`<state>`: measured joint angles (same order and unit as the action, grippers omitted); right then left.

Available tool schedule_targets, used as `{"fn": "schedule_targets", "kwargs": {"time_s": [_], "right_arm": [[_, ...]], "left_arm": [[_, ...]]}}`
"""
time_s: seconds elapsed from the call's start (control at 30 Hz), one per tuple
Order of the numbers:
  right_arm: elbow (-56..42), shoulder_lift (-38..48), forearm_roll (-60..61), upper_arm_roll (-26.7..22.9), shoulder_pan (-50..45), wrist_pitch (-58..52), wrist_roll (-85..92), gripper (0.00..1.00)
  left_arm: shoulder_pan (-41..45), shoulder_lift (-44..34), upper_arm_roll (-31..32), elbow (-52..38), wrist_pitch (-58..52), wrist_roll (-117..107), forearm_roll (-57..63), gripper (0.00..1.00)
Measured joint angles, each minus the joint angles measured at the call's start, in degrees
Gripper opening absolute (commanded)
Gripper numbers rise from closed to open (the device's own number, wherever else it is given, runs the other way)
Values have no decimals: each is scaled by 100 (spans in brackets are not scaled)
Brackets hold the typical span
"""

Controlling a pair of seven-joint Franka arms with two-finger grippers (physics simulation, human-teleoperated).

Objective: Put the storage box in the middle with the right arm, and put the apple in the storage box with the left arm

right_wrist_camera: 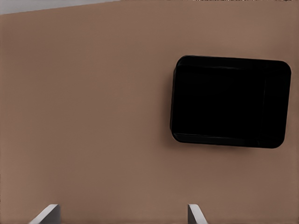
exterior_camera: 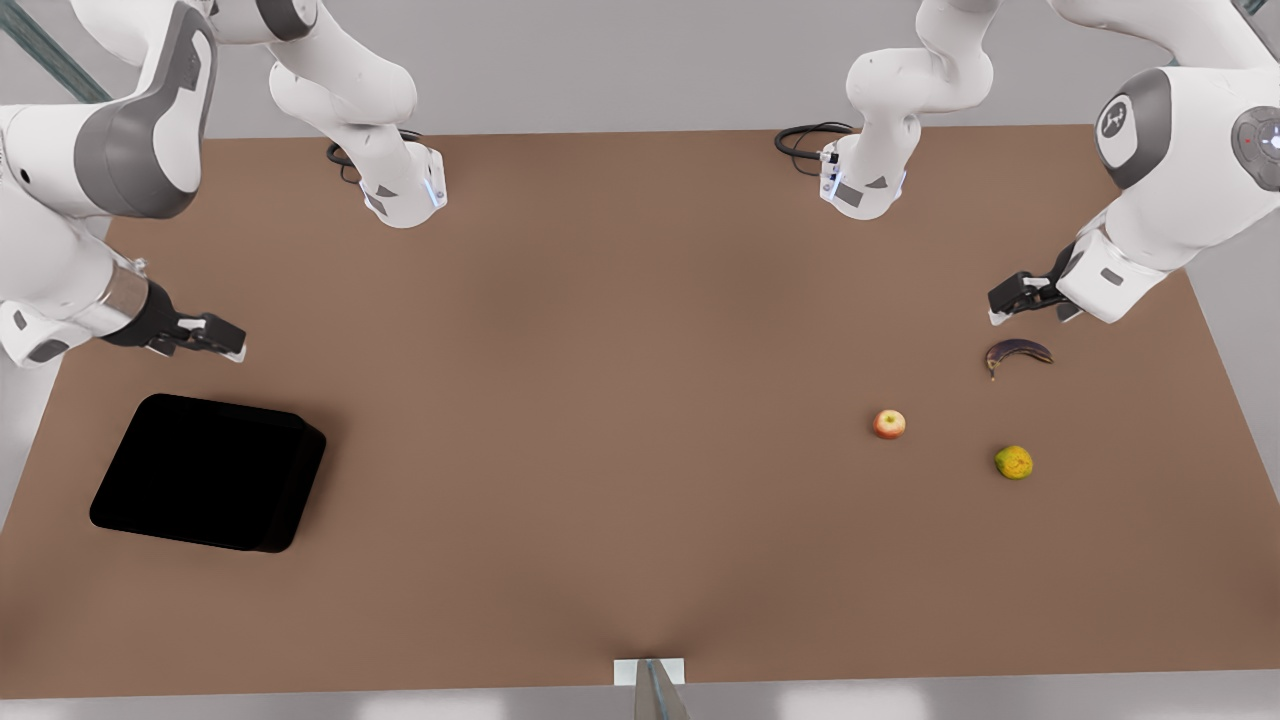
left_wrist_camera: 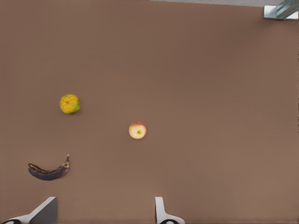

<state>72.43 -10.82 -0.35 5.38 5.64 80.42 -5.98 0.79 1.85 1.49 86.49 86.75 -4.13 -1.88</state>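
Observation:
The black storage box (exterior_camera: 208, 472) lies flat near the table's edge on the front view's left; it shows again as a dark squarish box (right_wrist_camera: 230, 101) in the right wrist view. My right gripper (exterior_camera: 215, 338) hovers open above the table just behind it, fingertips (right_wrist_camera: 46, 213) wide apart and holding nothing. The red-and-yellow apple (exterior_camera: 889, 424) rests on the front view's right, stem dimple up (left_wrist_camera: 138, 130). My left gripper (exterior_camera: 1010, 300) hangs open behind the fruits, above and clear of them, its fingertips (left_wrist_camera: 161, 212) spread.
A dark purple-brown banana (exterior_camera: 1018, 353) lies just under the left gripper, and a yellow-green round fruit (exterior_camera: 1013, 462) sits beside the apple. Both arm bases (exterior_camera: 405, 195) stand at the far edge. Bare brown table (exterior_camera: 620, 400) stretches between box and fruits.

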Motion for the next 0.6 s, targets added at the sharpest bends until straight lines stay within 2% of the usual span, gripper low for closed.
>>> {"fn": "schedule_targets", "kwargs": {"time_s": [0.07, 0.1, 0.2, 0.3, 0.37, 0.43, 0.47, 0.53, 0.6], "right_arm": [[0, 9, 0, 0, -1, 0, 10, 100], [29, -4, 7, -1, 58, 0, 1, 100], [20, -216, 9, 1, 867, 91, 70, 100], [32, -699, -38, -57, 1464, 430, 342, 100], [429, -917, -61, -81, 1584, 1133, 597, 100], [1378, -982, -62, -86, 1579, 2262, 605, 100], [1426, -1110, -90, -173, 1678, 2413, 673, 100], [1372, -1173, -145, -655, 1803, 2430, 1693, 100], [1376, -1317, -145, -757, 2044, 2745, 2039, 100]], "left_arm": [[69, 8, 0, 256, 331, -32, -3, 100], [90, 36, -2, 873, 880, -43, -7, 100], [11, 543, 7, 1230, 1246, 31, -62, 100], [-40, 69, 172, 3262, 4023, -126, -80, 100], [84, 103, 175, 4045, 5205, -262, -78, 100], [109, 260, 176, 4319, 5459, -267, -74, 100], [58, 433, 191, 4323, 5474, -246, -28, 100], [-32, 655, 194, 4328, 5623, -271, 150, 100], [-69, 895, 202, 4403, 5823, -297, 252, 100]]}}
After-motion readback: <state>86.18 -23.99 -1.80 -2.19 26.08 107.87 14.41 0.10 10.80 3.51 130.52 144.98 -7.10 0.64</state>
